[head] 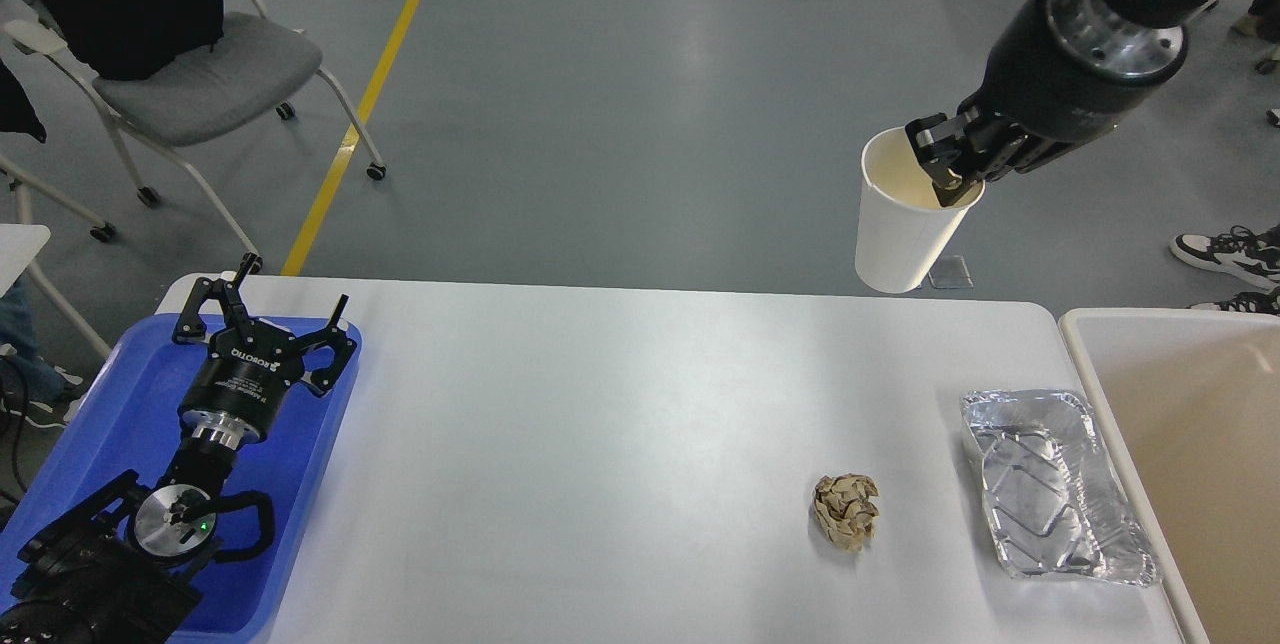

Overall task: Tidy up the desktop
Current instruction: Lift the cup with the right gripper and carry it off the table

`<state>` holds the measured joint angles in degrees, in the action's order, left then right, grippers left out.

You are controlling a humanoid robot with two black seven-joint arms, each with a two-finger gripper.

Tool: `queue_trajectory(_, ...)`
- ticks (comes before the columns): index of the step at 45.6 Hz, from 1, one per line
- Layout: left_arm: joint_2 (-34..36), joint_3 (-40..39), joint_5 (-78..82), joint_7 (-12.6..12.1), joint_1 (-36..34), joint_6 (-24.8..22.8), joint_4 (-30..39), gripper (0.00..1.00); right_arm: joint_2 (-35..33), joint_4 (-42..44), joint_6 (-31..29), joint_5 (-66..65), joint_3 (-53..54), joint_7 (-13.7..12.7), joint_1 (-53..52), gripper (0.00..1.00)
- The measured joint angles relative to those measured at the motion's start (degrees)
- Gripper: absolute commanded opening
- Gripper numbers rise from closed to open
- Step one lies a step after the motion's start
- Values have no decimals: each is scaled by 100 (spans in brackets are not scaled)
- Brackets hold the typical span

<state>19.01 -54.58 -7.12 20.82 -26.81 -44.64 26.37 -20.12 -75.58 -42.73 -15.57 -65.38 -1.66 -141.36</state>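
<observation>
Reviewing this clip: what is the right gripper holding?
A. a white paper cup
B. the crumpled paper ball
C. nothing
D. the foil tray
A: the right gripper pinches the rim of the white paper cup, lifted beyond the table's far edge, while the paper ball and foil tray lie on the desktop.

The left gripper [290,299] bears white lettering on its black body that reads "ROBOTIQ", seen upside down from the head view. A second, smaller line of white print sits just below it, too small to read. Nothing else carries readable text.
</observation>
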Motion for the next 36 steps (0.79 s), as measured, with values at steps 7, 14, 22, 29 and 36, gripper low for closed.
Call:
queue_trajectory(7,-1,5,-1,8,-4,0,1,99,-472,366,427,-72,-260,-12,201,0)
queue_trajectory(14,-1,7,0,8,-9,0,2,99,-1123,955,1128,-53,-339,-18,783,0)
queue_trajectory(22,-1,8,0,8,-7,0,-1,99,-2063,1447,2460,-14,111,-23,1943,0)
queue_trajectory(29,0,9,-2,9,-7,0,-1,99,-2598,1620,3603,84,872,-25,3050,0)
queue_trajectory(36,-1,9,-1,9,-8,0,0,99,-2871,1793,4844,422,1814,-18,4304,0)
